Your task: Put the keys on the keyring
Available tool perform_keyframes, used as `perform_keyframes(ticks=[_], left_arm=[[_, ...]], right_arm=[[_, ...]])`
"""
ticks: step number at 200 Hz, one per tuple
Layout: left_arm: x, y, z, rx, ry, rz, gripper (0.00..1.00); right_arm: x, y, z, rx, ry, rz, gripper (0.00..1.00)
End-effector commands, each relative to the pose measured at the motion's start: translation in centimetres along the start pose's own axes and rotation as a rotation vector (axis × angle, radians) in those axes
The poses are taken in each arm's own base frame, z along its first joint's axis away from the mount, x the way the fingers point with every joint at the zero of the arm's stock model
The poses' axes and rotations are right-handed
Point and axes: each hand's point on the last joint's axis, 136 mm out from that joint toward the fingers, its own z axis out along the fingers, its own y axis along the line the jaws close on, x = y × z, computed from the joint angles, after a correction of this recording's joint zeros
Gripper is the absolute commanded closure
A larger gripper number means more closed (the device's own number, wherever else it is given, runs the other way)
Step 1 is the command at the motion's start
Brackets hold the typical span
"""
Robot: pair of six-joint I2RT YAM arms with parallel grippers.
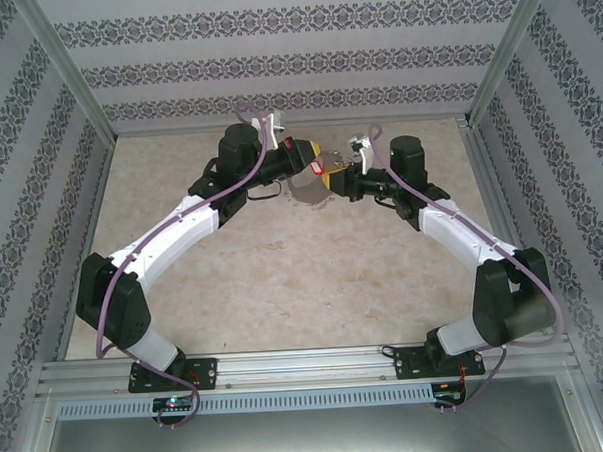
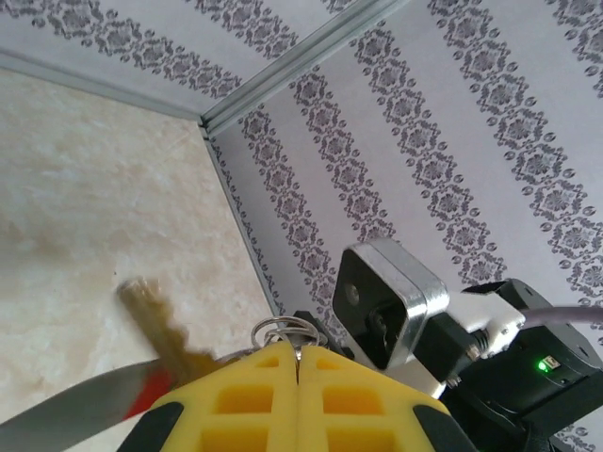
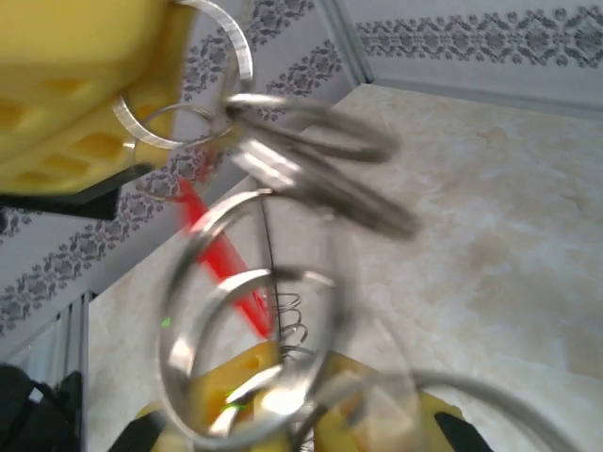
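Keyring [image 1: 305, 193] work is happening in the air over the far middle of the counter [image 1: 284, 277], where both my arms meet. My left end effector [image 2: 297, 363] is pressed together, its yellow tips pinching a couple of the small silvery rings at the top of the loop, and the rest of the loop hangs slack beneath. My right end effector [image 3: 292, 377] is also pressed together just right of it. The big loop's wire and the red key [image 3: 219, 259] both run down to its tips, but blur hides which of them it is really pinching.

I judge the step in hand to be passing the keyring from my left gripper to my right, and it looks unfinished. To do it well, I should open the left side now that the right has gripped, so the floppy loop comes free of it. The right side should make only small, slow moves, keeping its grip and not pulling. Tugging sideways could drag the keyring out from my right tips.
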Motion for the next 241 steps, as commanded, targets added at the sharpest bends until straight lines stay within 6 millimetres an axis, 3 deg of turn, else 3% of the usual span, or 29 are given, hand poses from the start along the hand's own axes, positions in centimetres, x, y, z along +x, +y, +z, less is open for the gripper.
perform_keyframes(ticks=[1,20,31,52,76,93,132,175,207,241], left_arm=[[-2.6,-7.1,-2.8,0.187,-0.082,0.115,1.0],[-2.7,-7.7,-3.7,0.197,-0.1,0.156,1.0],[-2.7,-8.2,-4.4,0.203,-0.12,0.189,0.94],[-2.9,-8.6,-5.7,0.196,-0.169,0.251,0.71],[-3.3,-8.2,-7.0,0.14,-0.224,0.291,0.34],[-3.8,-7.3,-7.9,0.076,-0.267,0.302,0.23],[-4.5,-5.8,-8.0,-0.045,-0.273,0.321,0.14],[-6.8,-3.9,-7.5,-0.095,-0.286,0.256,0.12],[-9.7,-2.7,-8.2,-0.058,-0.319,0.146,0.1],[-11.3,-1.4,-8.4,-0.043,-0.288,0.057,0.08]], right_arm=[[-1.8,-1.0,0.0,0.08,-0.023,-0.058,1.0],[-3.1,-1.4,-0.5,0.18,-0.041,-0.142,1.0],[-4.1,-1.8,-1.0,0.253,-0.058,-0.208,1.0],[-6.2,-2.1,-1.9,0.395,-0.096,-0.345,1.0],[-8.8,-1.9,-3.0,0.566,-0.151,-0.531,1.0],[-10.6,-1.3,-3.9,0.647,-0.19,-0.635,1.0],[-13.8,2.0,-5.1,0.746,-0.284,-0.853,1.0],[-14.6,5.1,-4.9,0.846,-0.338,-1.081,1.0],[-13.6,4.4,-3.8,0.939,-0.315,-1.193,1.0],[-12.7,3.6,-3.3,0.956,-0.305,-1.2,1.0]])
